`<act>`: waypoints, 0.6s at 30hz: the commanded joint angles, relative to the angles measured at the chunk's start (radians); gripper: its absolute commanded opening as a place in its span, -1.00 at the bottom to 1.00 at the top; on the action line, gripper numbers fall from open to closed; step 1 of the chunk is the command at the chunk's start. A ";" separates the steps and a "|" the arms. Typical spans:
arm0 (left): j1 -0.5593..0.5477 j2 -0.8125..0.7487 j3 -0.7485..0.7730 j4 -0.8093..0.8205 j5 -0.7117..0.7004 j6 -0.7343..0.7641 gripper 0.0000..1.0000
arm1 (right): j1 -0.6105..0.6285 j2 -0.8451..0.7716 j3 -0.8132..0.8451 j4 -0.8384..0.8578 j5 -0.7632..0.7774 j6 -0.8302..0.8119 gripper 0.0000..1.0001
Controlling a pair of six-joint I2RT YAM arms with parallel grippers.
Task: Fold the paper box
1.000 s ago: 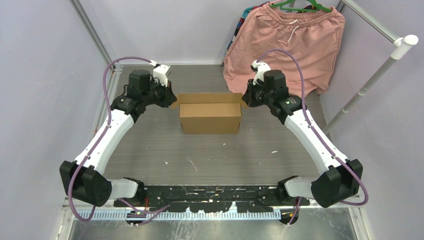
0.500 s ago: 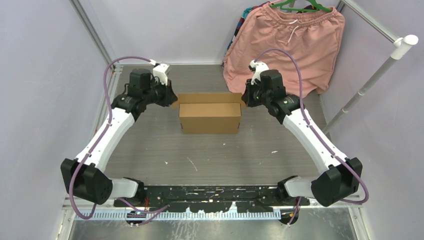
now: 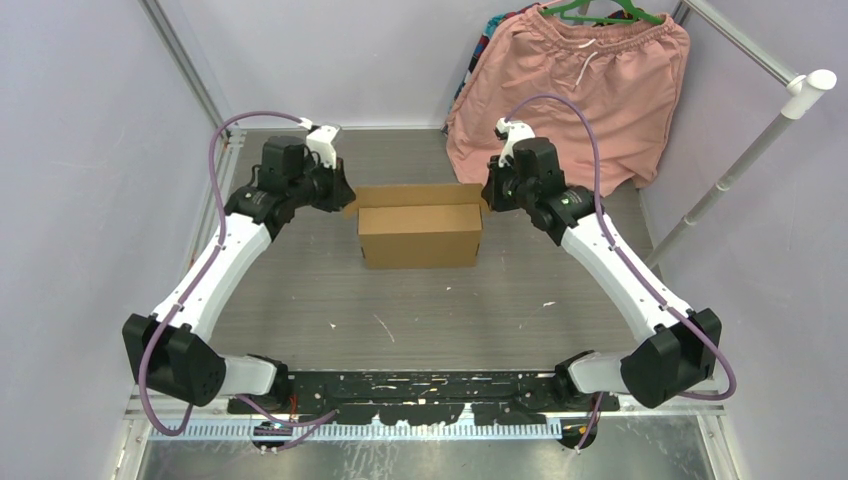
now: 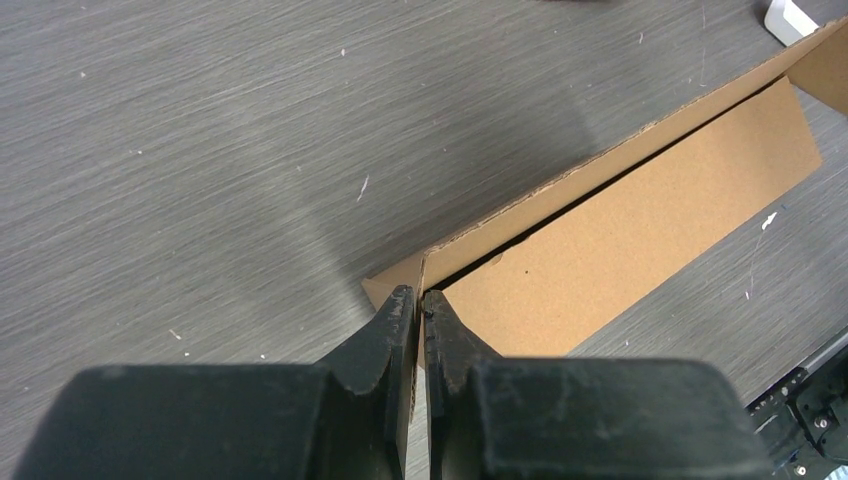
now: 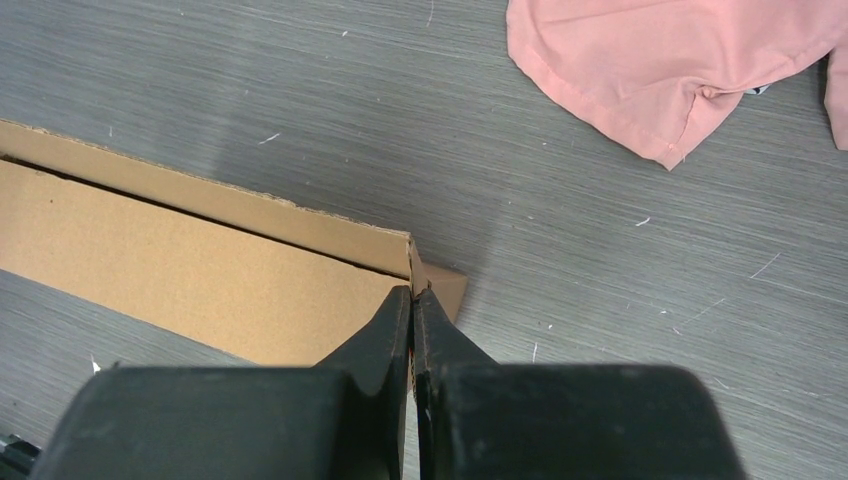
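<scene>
Right claw [image 5: 412, 300] pinches paper box [image 5: 200, 275] end wall; pink shorts [image 5: 680, 70] beyond.

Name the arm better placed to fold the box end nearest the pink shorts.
Right: the right claw pinches the paper box at that end; the left claw grips the opposite end.

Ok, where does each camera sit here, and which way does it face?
Top external: fixed above and behind the bases, looking down at the table, the box and the shorts; left arm and right arm show whole.
Left wrist: on the left arm, looking down past the left tool, shut on the box's left end.
Right wrist: on the right arm, looking down past the right tool, shut on the box's right end.
Shared: all see the box; top and right wrist see the shorts.
</scene>
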 commanded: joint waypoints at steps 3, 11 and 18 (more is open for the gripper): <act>-0.028 0.006 0.071 -0.014 -0.036 -0.029 -0.81 | 0.020 0.014 0.037 -0.021 0.060 0.040 -0.98; -0.056 0.015 0.087 -0.039 -0.075 -0.041 -0.81 | 0.031 0.020 0.048 -0.033 0.087 0.060 -0.97; -0.077 0.015 0.088 -0.056 -0.098 -0.045 -0.81 | 0.045 0.021 0.053 -0.043 0.116 0.076 -0.97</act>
